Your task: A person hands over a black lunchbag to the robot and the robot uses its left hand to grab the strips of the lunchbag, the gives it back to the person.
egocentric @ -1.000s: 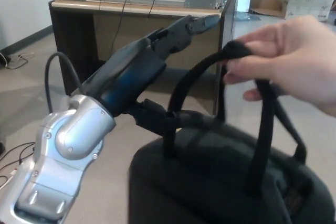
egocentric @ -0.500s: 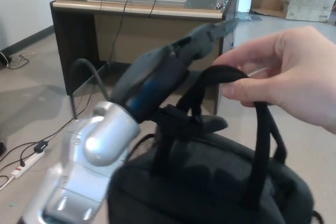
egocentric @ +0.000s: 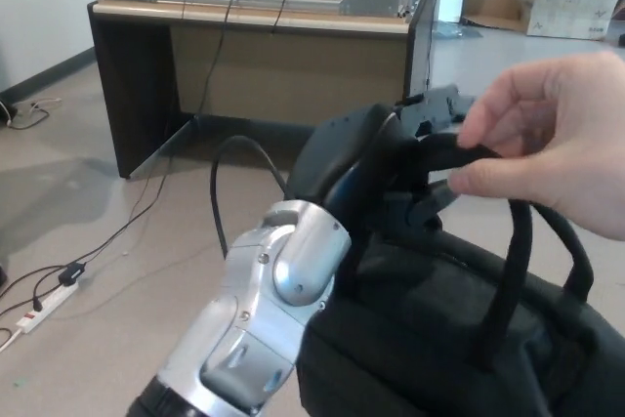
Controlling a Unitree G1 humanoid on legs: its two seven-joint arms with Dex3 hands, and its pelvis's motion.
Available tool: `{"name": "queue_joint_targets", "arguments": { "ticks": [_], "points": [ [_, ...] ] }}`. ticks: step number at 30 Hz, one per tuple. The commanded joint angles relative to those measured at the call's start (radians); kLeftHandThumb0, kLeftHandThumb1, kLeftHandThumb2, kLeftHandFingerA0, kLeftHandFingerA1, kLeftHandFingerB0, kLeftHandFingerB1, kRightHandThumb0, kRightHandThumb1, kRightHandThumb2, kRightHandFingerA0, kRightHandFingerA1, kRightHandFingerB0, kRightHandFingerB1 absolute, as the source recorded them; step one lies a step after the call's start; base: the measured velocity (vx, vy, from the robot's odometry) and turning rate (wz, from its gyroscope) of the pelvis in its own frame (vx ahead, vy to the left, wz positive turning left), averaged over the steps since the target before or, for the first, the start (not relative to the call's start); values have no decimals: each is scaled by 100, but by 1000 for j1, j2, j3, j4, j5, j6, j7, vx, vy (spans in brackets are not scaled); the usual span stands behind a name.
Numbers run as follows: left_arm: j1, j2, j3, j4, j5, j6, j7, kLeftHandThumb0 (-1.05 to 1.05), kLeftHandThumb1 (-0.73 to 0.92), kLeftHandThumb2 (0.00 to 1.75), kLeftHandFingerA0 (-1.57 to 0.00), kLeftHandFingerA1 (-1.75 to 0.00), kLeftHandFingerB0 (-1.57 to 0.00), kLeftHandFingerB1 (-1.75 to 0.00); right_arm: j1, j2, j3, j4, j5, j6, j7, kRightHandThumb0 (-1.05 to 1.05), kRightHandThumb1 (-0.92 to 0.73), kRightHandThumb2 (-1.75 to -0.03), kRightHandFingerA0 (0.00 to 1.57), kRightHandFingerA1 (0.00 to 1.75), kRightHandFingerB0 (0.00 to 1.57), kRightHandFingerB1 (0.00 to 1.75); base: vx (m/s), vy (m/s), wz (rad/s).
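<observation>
Item: black lunchbag [egocentric: 430, 339], at 5 o'clock, hanging from its straps [egocentric: 459, 155]. A person's hand [egocentric: 547, 134] at 3 o'clock lifts the straps up, apparently offering them. Left hand [egocentric: 410, 148] reaches into the loop; whether its fingers are closed cannot be told. Right hand absent

Lunchbag [egocentric: 439, 339]: lower body cut by bottom and right edges; base unseen.
Straps [egocentric: 518, 251]: top of loops hidden inside person's hand [egocentric: 552, 134]; near strap's base hidden behind left arm [egocentric: 283, 290].
Left hand [egocentric: 410, 148]: motion-blurred, fingers partly behind straps; grip unclear.
Person's hand: wrist cut by right edge.
Left arm: lower part cut by bottom edge.
Desk [egocentric: 264, 26]: top cut by upper edge; clutter on it too small to identify.
</observation>
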Motion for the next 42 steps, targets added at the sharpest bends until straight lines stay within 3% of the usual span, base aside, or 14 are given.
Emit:
{"name": "queue_joint_targets", "arguments": {
  "ticks": [1,12,14,19,20,22,24,25,27,28,29,31,32,42],
  "points": [
    [-29,-67,49,143,53,-205,368,-4,77,70,-79,-175,-63,-131,-8,-3,1,9,0,-21,-11,-65,-62,-61,70,51,48,36,0,0,0],
    [-35,-58,152,152,-5,-372,491,-12,84,65,-73,-161,-57,-123,-20,-5,8,17,-7,1,-11,-63,-67,-61,74,49,51,36,0,0,0],
    [-38,-44,193,137,-17,-395,520,-15,81,66,-79,-158,-69,-104,-19,-12,12,18,-13,-4,-11,-60,-54,-96,73,68,34,49,0,0,0],
    [-6,5,299,52,-59,-419,506,-12,78,71,-94,-152,-70,-113,-15,-13,7,14,-3,-5,2,-60,-54,-95,74,68,37,49,0,0,0],
    [5,39,320,40,-31,-426,527,-15,80,66,-101,-146,-71,-109,-19,-16,8,23,-6,-12,-1,-64,-65,-62,77,51,50,37,0,0,0],
    [18,58,353,33,-46,-459,528,-15,78,73,-97,-144,-74,-110,-19,-17,10,22,-9,-5,2,-65,-65,-62,76,51,50,37,0,0,0],
    [65,104,420,-9,-88,-496,498,-17,79,73,-100,-147,-75,-113,-18,-19,11,27,-10,-9,3,-60,-55,-96,75,68,36,50,0,0,0],
    [78,112,434,-17,-94,-506,495,-14,78,76,-101,-147,-76,-112,-17,-19,10,28,-8,-11,6,-64,-66,-62,75,51,50,38,0,0,0],
    [110,135,463,-35,-102,-529,488,-13,78,77,-101,-148,-75,-114,-18,-17,9,31,-4,-12,11,-64,-66,-62,74,50,49,37,0,0,0],
    [150,161,480,-54,-81,-532,492,-13,77,77,-106,-148,-74,-113,-13,-17,9,30,-2,-15,16,-60,-56,-97,71,67,37,50,0,0,0],
    [178,172,494,-63,-84,-543,488,-12,76,80,-112,-139,-77,-110,-11,-19,9,29,-3,-17,17,-63,-67,-62,73,50,49,38,0,0,0],
    [230,189,521,-62,-110,-592,480,-11,75,80,-113,-136,-77,-108,-12,-20,7,31,-1,-16,17,-62,-67,-62,73,50,50,38,0,0,0],
    [279,202,542,-60,-127,-631,475,-13,77,74,-112,-134,-78,-105,-13,-21,6,31,0,-15,16,-59,-56,-97,72,67,37,50,0,0,0],
    [686,264,696,31,-145,-874,519,-6,67,86,-107,-143,-78,-112,-27,-22,1,38,3,-13,13,-56,-55,-97,74,69,38,51,0,0,0]
  ]
}}
